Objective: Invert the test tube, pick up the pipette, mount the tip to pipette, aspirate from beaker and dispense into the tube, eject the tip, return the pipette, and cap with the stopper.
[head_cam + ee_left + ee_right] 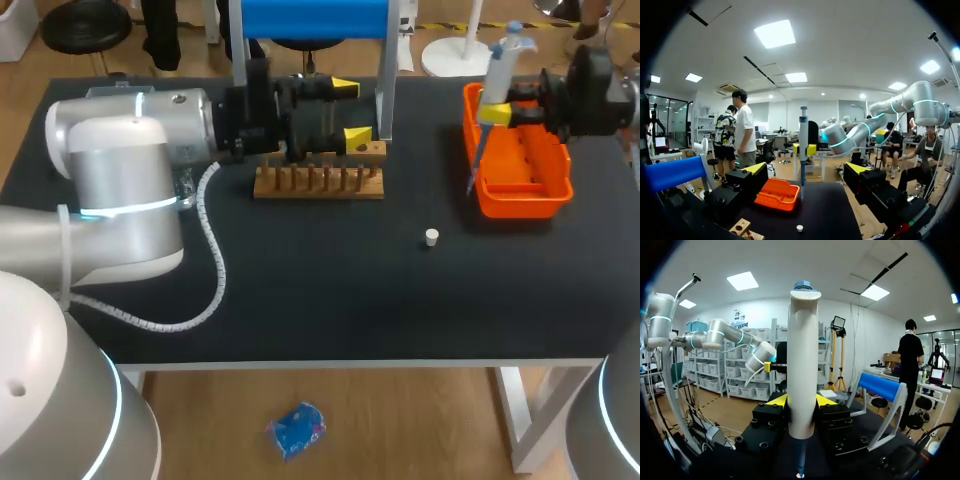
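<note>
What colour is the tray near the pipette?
Bright orange; the tray, by the pipette, shows best in the head view.

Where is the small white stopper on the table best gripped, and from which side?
Probably from straight above, pinching the stopper across its round sides. It is short and sits alone on the black table, so a sideways approach would likely scrape the tabletop.
</note>
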